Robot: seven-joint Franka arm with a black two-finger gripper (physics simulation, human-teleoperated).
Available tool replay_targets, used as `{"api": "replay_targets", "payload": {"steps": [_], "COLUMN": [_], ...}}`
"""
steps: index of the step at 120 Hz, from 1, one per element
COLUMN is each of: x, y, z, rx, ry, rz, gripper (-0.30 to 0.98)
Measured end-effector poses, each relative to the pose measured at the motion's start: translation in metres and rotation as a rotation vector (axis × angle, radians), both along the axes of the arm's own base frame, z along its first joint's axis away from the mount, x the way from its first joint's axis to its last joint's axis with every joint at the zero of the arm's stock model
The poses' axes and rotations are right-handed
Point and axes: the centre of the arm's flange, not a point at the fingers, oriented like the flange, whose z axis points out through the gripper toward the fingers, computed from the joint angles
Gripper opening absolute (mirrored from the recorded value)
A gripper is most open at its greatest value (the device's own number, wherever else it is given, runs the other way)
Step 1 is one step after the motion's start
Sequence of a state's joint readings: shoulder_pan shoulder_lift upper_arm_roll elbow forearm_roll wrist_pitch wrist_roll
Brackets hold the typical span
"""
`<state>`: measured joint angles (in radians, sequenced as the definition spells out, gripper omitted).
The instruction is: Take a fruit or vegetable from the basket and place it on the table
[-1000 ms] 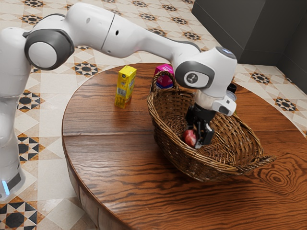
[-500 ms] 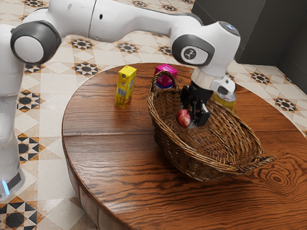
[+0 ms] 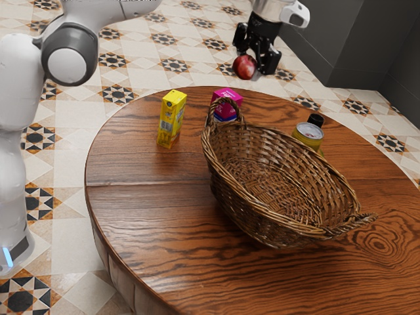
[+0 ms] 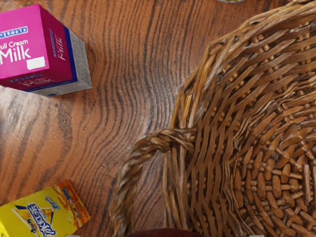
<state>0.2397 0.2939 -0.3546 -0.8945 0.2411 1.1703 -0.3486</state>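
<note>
High up in the exterior view, my gripper (image 3: 254, 64) is shut on a red apple (image 3: 245, 67), which hangs between its fingers well above the table. Below it stands the wicker basket (image 3: 226, 187), its woven bottom bare in the exterior view. The wooden table (image 3: 151, 223) carries the basket. In the wrist view the apple (image 4: 165, 233) is a dark red edge at the lower border, with the basket (image 4: 207, 143) and its looped handle beside it.
A yellow carton (image 3: 171, 119) stands left of the basket in the exterior view, and a pink milk carton (image 3: 226, 104) behind its handle. Behind the basket's far rim are a yellow can (image 3: 308, 134) and a black-capped item (image 3: 315, 120).
My gripper has risen steeply out of the basket with the apple held in it. The basket and the cartons have stayed where they were.
</note>
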Motion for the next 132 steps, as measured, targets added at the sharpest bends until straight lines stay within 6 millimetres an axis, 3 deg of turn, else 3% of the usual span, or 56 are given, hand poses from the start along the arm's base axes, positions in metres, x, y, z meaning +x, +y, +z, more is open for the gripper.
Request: {"api": "replay_targets", "payload": {"steps": [22, 41, 58, 65, 88, 106, 132], "x": [0.025, 0.026, 0.017, 0.019, 0.035, 0.039, 0.042], "y": [0.079, 0.133, 0.206, 0.225, 0.241, 0.239, 0.237], "z": [-0.016, -0.019, -0.024, -0.031, -0.055, -0.057, -0.055], "rx": [-0.049, -0.061, -0.057, -0.060, -0.070, -0.069, -0.061], "ry": [-0.002, -0.039, -0.077, -0.086, -0.093, -0.099, -0.111], "rz": [-0.004, -0.027, 0.001, -0.012, -0.106, -0.170, -0.235], "gripper": [0.37, 0.37, 0.37, 0.37, 0.37, 0.58, 0.66]}}
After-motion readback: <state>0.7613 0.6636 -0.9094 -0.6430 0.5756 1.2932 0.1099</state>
